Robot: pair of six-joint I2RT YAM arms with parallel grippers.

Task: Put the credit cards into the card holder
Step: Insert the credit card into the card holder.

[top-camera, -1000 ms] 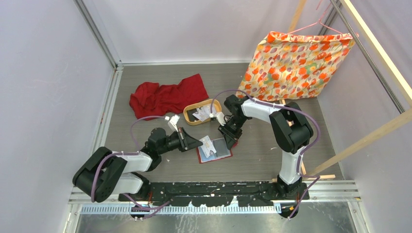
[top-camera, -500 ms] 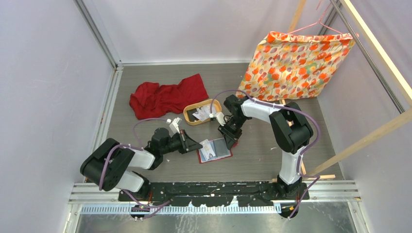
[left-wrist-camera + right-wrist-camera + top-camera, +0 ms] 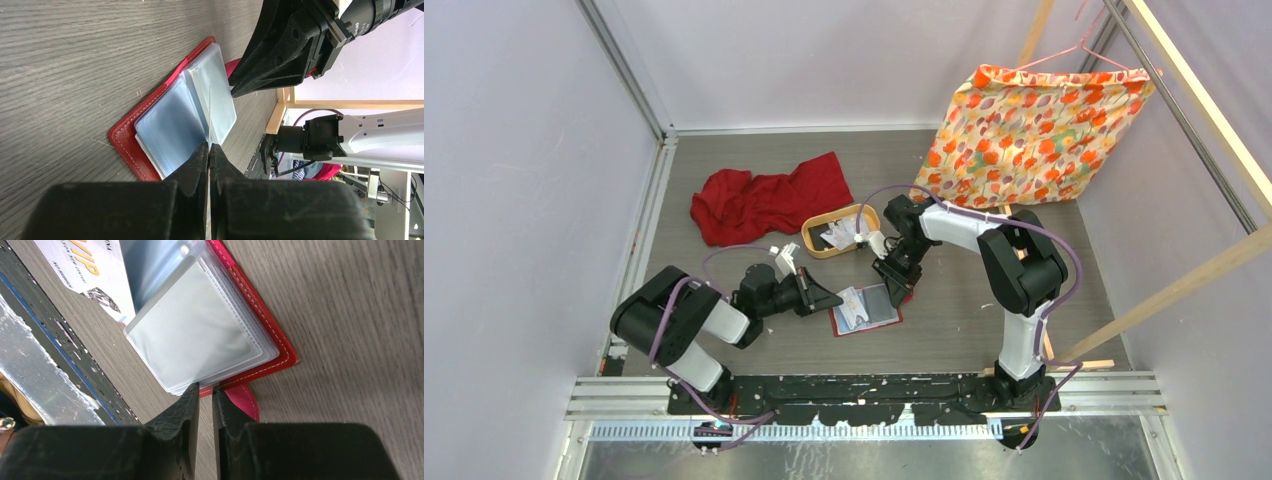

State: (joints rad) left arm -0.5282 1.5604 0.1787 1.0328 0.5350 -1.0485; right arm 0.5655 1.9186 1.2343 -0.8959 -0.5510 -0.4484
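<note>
**Item 1.** Card holder (image 3: pixel 876 310), red, lying open on the grey table (image 3: pixel 944 325), clear sleeves (image 3: pixel 200 335) fanned upward.

**Item 2.** Left gripper (image 3: pixel 832 297), at the holder's 9 o'clock. The jaws are pressed together on a credit card (image 3: pixel 852 303), pale with print. The card stands edge-on over the sleeves in the left wrist view (image 3: pixel 210 115).

**Item 3.** Right gripper (image 3: pixel 894 292), at the holder's 2 o'clock. The jaws are a narrow slit apart, tips (image 3: pixel 192 390) at the cover's edge beside the snap tab (image 3: pixel 244 405). Whether they nip that edge cannot be told.

**Item 4.** Wooden tray (image 3: pixel 808 238), oval, at the holder's 11 o'clock, containing more credit cards (image 3: pixel 839 233).

**Item 5.** Red cloth (image 3: pixel 764 200), crumpled, at the tray's 10 o'clock.

**Item 6.** Floral bag (image 3: pixel 1034 120), hung at 2 o'clock.
</note>
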